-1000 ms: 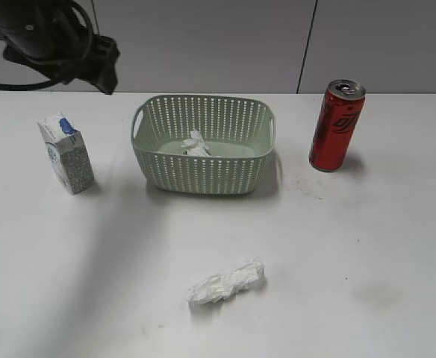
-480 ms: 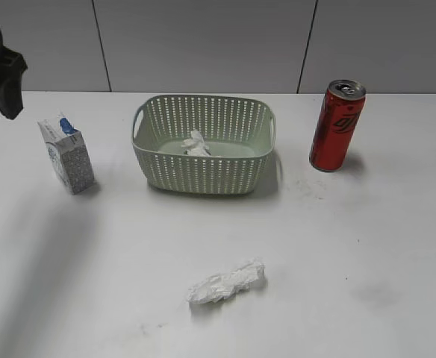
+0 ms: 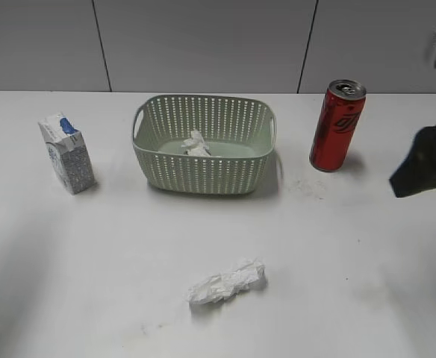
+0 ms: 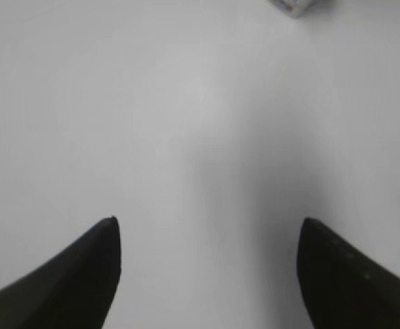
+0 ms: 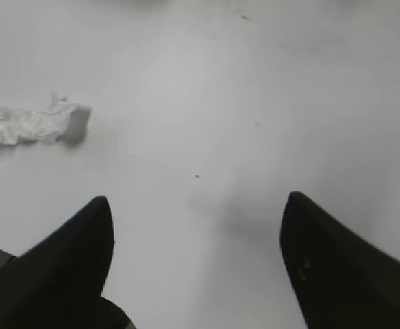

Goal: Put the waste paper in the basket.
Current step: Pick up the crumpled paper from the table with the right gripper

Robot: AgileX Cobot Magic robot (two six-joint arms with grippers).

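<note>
One crumpled tissue wad [image 3: 226, 281] lies loose on the tabletop [image 3: 113, 253], another [image 3: 195, 143] inside the basket [image 3: 203, 171]. Feather-light, squashy; pinch its middle. Both pincers [image 5: 194, 205] [image 4: 208, 229] gape wide, empty.

White tabletop [image 3: 91, 253] with faint smudges, grey panelled wall [image 3: 203, 45] behind, dark vertical seams, even light
</note>
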